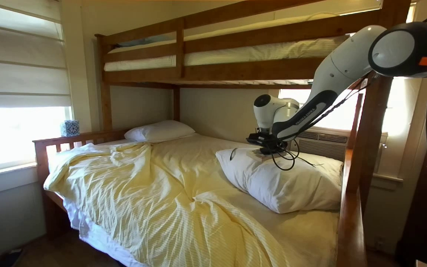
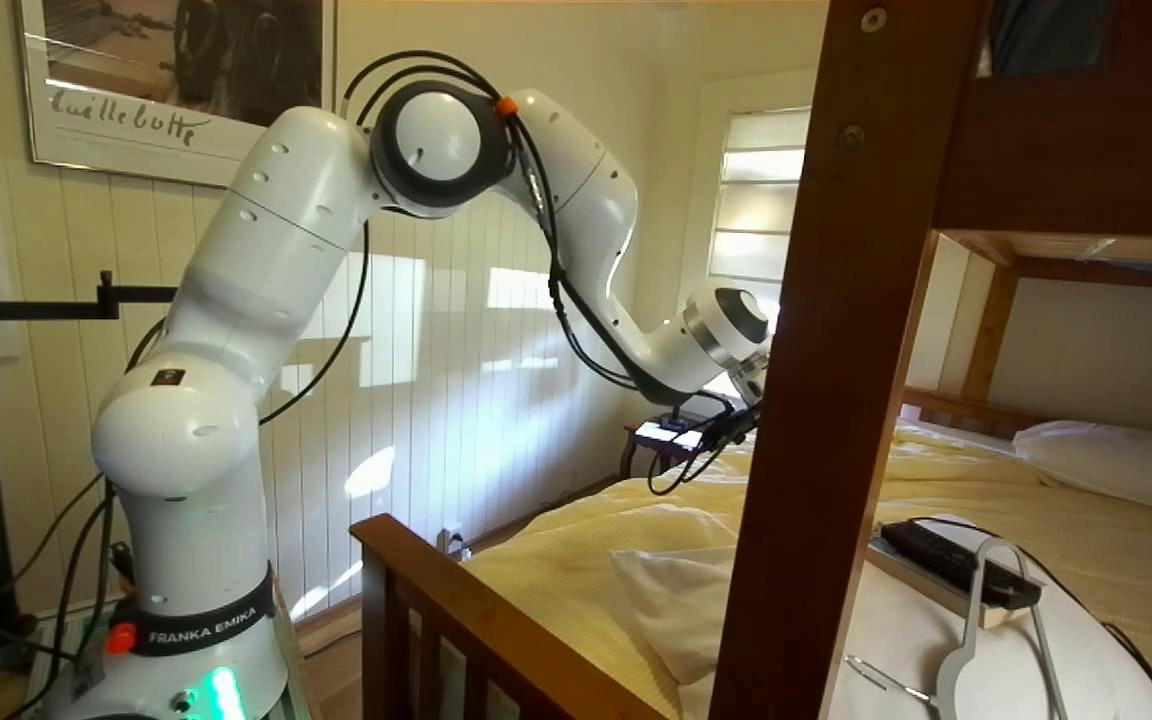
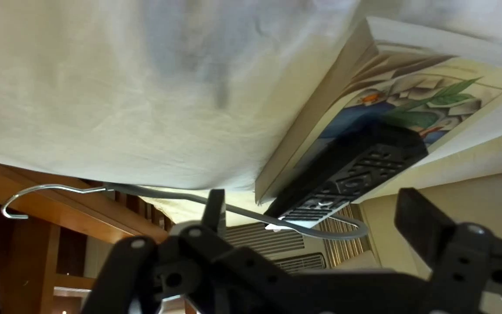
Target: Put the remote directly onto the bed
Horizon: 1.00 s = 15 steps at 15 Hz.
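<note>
- remote (image 3: 351,174) (slim, black) lies on a book (image 3: 434,96)
- book rests on a white pillow (image 1: 280,181) at an edge of the bed (image 1: 206,155)
- gripper (image 3: 311,192) spread wide, near the remote

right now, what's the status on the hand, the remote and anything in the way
Hand open, empty. Remote atop book on pillow. Hanger across remote's end.
</note>
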{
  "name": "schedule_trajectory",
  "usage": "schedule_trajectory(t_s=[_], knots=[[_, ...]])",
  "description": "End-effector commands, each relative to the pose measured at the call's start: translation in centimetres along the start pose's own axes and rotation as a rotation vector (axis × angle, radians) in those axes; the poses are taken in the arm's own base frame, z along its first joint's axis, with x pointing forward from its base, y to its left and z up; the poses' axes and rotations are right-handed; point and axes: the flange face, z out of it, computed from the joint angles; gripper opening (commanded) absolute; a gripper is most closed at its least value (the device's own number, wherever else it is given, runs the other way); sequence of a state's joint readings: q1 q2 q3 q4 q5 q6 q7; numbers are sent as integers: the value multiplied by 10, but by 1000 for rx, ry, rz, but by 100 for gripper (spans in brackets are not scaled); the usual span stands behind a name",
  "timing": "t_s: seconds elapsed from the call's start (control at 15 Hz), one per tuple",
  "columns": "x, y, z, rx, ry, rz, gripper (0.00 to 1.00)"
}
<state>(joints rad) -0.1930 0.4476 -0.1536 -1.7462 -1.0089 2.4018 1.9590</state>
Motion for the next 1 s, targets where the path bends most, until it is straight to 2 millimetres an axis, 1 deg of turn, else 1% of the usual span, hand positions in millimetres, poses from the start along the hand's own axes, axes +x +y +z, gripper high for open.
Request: schedule_trajectory(t_s=[0.0, 0.13, 0.27, 0.33, 0.4, 0.47, 0.6, 0.73, 0.8, 0.87, 0.93], knots=[[2, 2, 4, -13, -10, 15, 100], [5, 5, 10, -27, -13, 30, 100], [5, 5, 10, -29, -16, 34, 100], [8, 0, 13, 1, 3, 39, 100], [17, -9, 14, 80, 23, 10, 100], [21, -14, 13, 115, 34, -9, 100], [39, -20, 18, 227, 21, -54, 100], [51, -30, 27, 328, -16, -37, 100], [54, -35, 37, 352, -44, -14, 100], [57, -37, 43, 371, -59, -10, 100], [55, -39, 48, 381, -75, -12, 100]])
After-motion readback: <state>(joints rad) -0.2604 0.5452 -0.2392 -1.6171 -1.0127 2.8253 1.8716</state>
